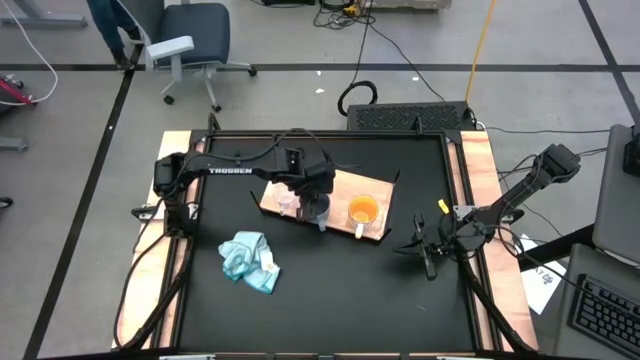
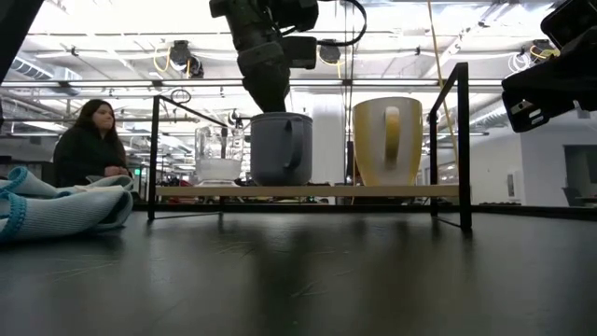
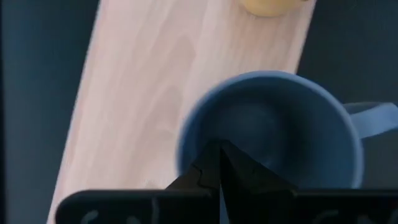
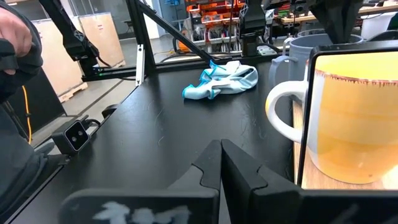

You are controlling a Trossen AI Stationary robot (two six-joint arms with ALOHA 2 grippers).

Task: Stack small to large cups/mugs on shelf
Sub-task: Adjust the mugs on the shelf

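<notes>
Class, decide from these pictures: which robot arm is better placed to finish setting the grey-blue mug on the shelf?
Left. The left gripper is directly over the grey-blue mug on the shelf; the right gripper sits shut off the board.

Grey-blue mug (image 2: 281,147) on pale-grained wooden shelf (image 1: 375,186), orange mug (image 1: 362,210) with white handle beside it, light blue cloth (image 1: 250,260) nearby on black tabletop (image 1: 340,290)
</notes>
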